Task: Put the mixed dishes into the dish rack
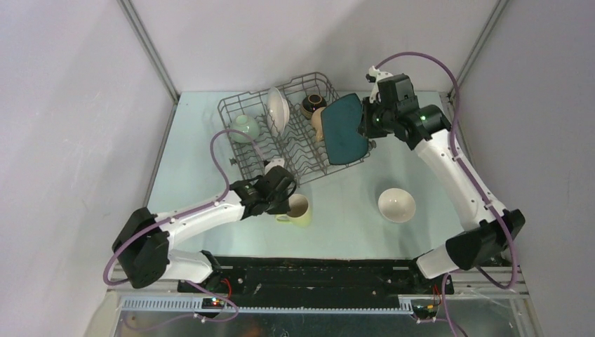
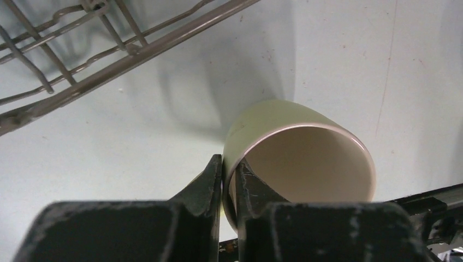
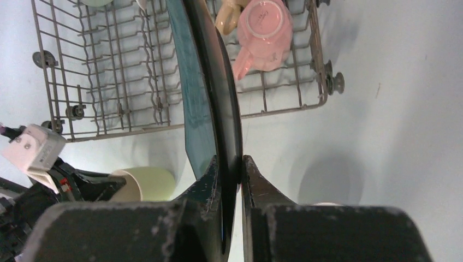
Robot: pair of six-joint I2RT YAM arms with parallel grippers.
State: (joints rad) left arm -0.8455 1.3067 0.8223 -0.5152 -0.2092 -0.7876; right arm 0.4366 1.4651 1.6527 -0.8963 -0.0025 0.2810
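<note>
Two arms are engaged, each with a dish in its grip. The left gripper [image 2: 229, 170] is closed down to a narrow slot over the wall of the yellow mug [image 2: 297, 150], one finger outside and one inside the rim. The mug sits on the table [image 1: 351, 210] just beside the near edge of the dish rack [image 1: 295, 156], mouth upward in the overhead view; whether its base bears on the table cannot be confirmed.

The right gripper [image 3: 230, 164] is clamped on the rim of the dark teal square plate [image 3: 205, 109]. The plate is held on edge, tilted, at the right end of the rack. Contact between plate and tines cannot be determined.

Already in the rack:
- pale green bowl [image 1: 245, 128], left section
- white round plate [image 1: 277, 109], standing on edge between tines
- brown bowl [image 1: 312, 104], far side
- tan mug [image 1: 318, 121], just beside the brown bowl
- pink mug [image 3: 265, 27], base toward the right wrist camera, near the right end.

One white bowl [image 1: 396, 205] stands on the table, well apart from the rack, mouth up.
</note>
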